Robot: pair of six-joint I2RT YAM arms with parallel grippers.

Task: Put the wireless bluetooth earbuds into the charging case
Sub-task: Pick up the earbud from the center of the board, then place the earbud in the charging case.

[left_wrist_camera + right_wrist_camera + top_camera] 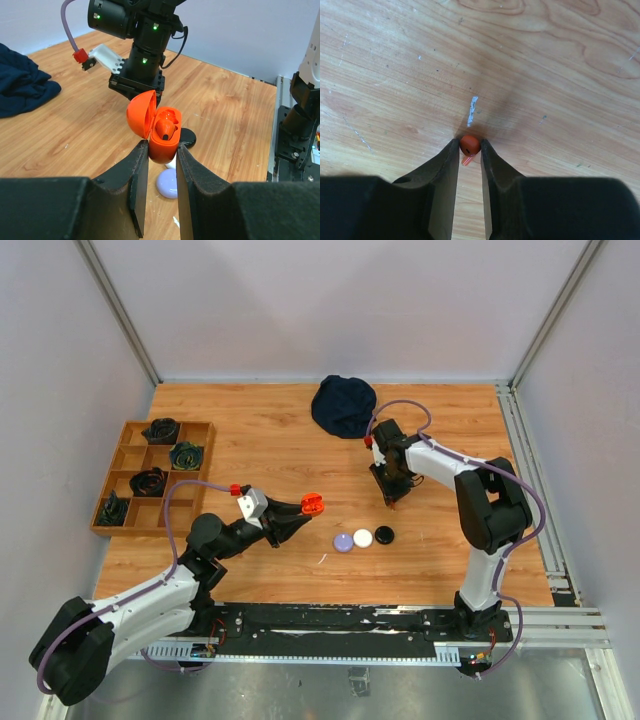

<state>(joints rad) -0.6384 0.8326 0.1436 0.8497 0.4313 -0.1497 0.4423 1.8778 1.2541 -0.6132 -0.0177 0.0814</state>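
Note:
My left gripper is shut on the base of an orange charging case and holds it above the table. The case's lid stands open, and one orange earbud sits in a well inside. From above, the case shows at the tip of the left gripper. Further back, my right gripper points down at the table. In its wrist view the fingertips are on both sides of a second orange earbud lying on the wood, with the right gripper closing on it.
Three small round cases lie in a row just right of the held case: purple, white and black. A dark blue cloth lies at the back. A wooden compartment tray with dark bundles stands at the left.

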